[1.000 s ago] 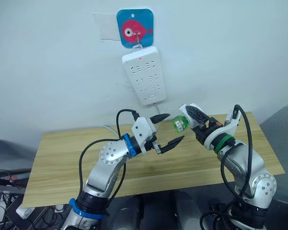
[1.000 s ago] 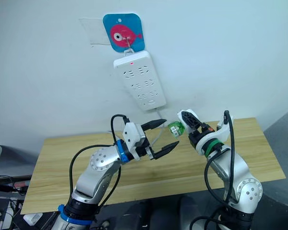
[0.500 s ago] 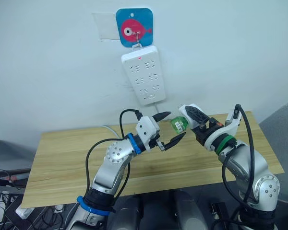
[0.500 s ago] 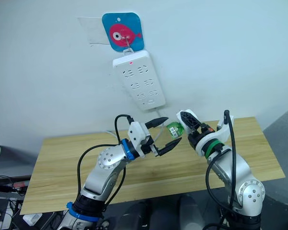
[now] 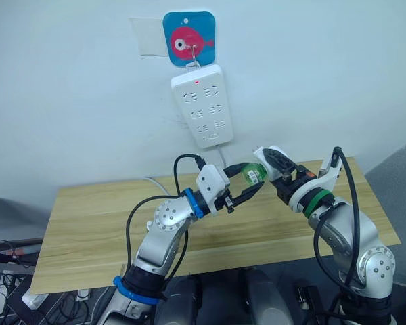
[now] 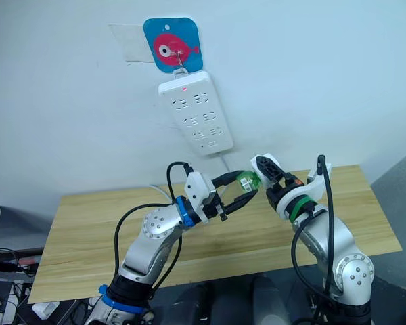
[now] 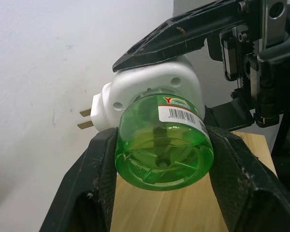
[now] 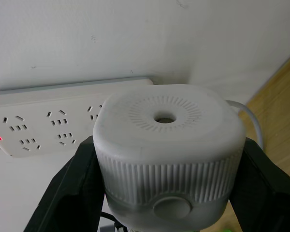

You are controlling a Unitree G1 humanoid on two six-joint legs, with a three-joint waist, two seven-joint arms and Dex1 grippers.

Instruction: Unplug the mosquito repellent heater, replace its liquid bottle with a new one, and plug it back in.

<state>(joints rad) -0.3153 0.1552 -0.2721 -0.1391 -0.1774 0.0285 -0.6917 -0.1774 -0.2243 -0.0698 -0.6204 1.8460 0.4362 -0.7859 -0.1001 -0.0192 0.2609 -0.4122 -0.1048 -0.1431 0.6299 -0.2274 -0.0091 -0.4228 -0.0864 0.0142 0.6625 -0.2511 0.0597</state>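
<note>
The mosquito repellent heater (image 8: 167,154) sits pinched between the two fingers of my right gripper (image 5: 274,164), held in the air above the tabletop (image 5: 88,223) and below the white power strip (image 5: 202,105) that hangs on the wall. Its two plug prongs (image 7: 86,119) are bare, out of any socket. A green liquid bottle (image 7: 163,140) is fitted into the heater, pointing toward my left arm. My left gripper (image 7: 159,193) has its fingers (image 7: 99,186) spread around that bottle, one on each side, close against its wall; I cannot tell whether they press it. A blue card with a pink fish (image 5: 189,38) hangs above the strip.
</note>
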